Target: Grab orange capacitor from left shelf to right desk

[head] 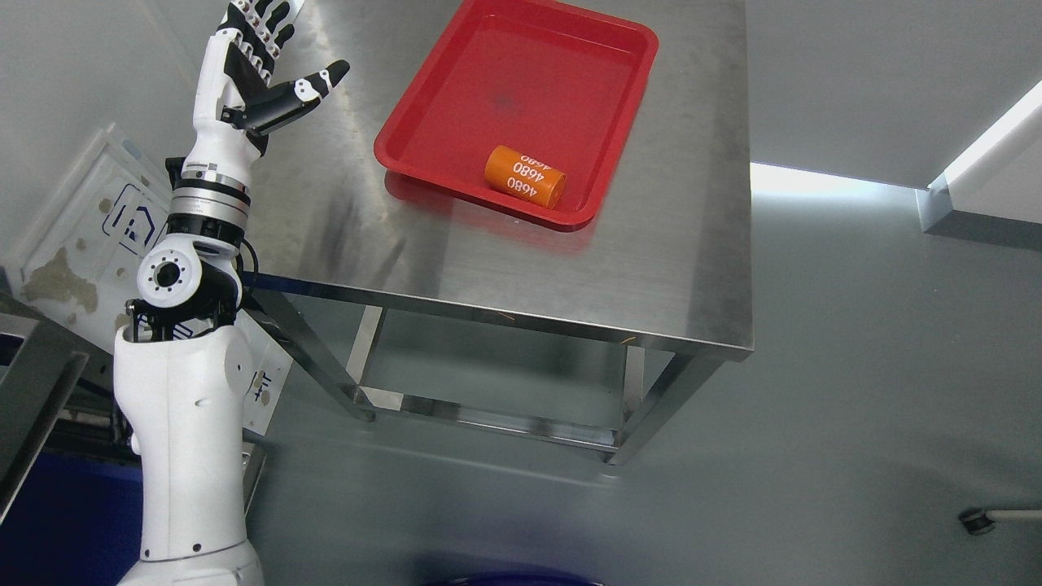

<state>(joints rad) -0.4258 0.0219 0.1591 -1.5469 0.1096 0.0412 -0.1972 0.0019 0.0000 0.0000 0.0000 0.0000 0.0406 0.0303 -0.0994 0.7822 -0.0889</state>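
Observation:
An orange capacitor (525, 176) with white print lies on its side in the near corner of a red tray (423, 114). The tray rests on a steel desk (488, 260). My left hand (273, 61) is raised over the desk's left edge, well left of the tray, fingers spread and holding nothing. The tops of its fingers run out of the picture. My right arm is out of view.
The desk has a lower steel frame (488, 415) and stands on a grey floor. A white board with blue marks (89, 236) leans at the left behind my arm. A grey shelf edge (32, 407) shows at the far left. A white ledge (985, 171) is at the upper right.

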